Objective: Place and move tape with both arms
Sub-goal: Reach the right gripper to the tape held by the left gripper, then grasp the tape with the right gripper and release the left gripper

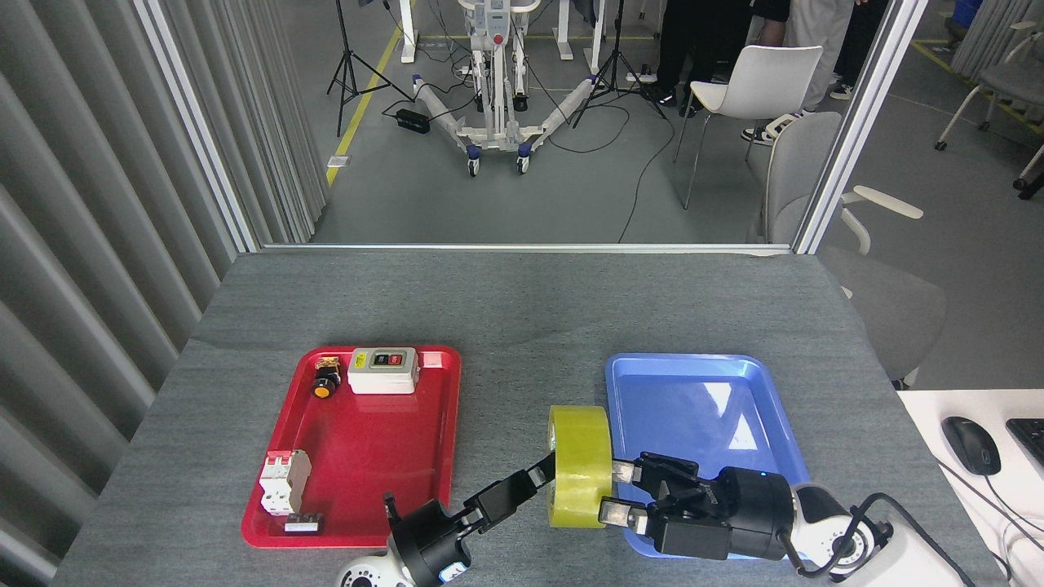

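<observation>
Yellow tape [580,466] is held in the air above the grey desk [522,302] by the left end effector, in the gap between the red tray [440,383] and the blue tray [693,367], its right face just beside the blue tray's near-left rim. The left end effector [545,470] reaches in from the lower left; one finger ends at the roll's left face, at or in the core, and I cannot tell how far its fingers are spread. The right end effector [617,492] is high over the blue tray with its two fingers apart, tips at or just short of the roll's right face, gripping nothing.

Risk, as I judge it: the roll hangs in the air from the left end effector, so a sideways nudge from the right fingers could tip it or knock it loose. If the left hold lets go before the right one closes, the roll may drop onto the desk or against the tray rim. The two arms sit close and could bump each other.

Writing: none is readable here. The grey switch box [382,370] in the red tray shows small dark and red marks, too small to read; any print on the tape core is hidden.
</observation>
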Available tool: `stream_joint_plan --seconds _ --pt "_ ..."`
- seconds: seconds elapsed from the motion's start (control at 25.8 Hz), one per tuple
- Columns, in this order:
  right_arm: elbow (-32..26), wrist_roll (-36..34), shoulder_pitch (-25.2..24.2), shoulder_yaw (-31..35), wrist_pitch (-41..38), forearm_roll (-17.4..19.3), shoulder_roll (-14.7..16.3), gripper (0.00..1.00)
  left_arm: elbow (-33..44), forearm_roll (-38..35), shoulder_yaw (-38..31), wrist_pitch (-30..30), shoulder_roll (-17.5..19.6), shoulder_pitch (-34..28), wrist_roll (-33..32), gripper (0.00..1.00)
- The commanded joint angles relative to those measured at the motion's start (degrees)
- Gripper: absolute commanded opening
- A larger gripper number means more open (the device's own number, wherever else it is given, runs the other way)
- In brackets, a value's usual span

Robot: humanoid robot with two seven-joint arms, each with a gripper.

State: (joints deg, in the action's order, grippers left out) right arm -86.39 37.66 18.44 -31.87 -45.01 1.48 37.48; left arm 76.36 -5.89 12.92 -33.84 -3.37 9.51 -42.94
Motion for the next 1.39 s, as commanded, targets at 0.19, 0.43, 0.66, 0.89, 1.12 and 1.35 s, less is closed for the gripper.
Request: stream_joint_plan --seconds 0.19,0.43,0.66,0.89,1.12,1.35 --pt "-0.1 0.0 1.3 0.7 0.0 -0.9 -2.4 0.93 -0.1 0.0 -0.1 0.0 0.0 0.2 0.1 0.0" --pt "0.0 0.0 2.0 0.6 0.0 -2.1 -4.2 0.89 -0.2 0.0 -0.2 0.0 0.0 0.2 0.1 0.0" --pt "-0.1 0.0 1.9 0.6 0.0 -2.3 -5.0 0.76 -0.3 0.0 -0.2 0.0 0.2 0.2 0.3 0.0" --pt "-0.1 0.0 1.9 0.8 0.0 -2.3 -4.6 0.66 -0.3 0.0 -0.5 0.0 0.4 0.2 0.3 0.0" --pt "-0.1 0.0 1.2 2.5 0.0 -2.4 -4.5 0.57 -0.3 0.0 -0.7 0.0 0.6 0.3 0.3 0.0" --pt "-0.1 0.0 0.7 2.6 0.0 -2.4 -4.5 0.44 -0.2 0.0 -1.3 0.0 0.8 0.2 0.3 0.0"
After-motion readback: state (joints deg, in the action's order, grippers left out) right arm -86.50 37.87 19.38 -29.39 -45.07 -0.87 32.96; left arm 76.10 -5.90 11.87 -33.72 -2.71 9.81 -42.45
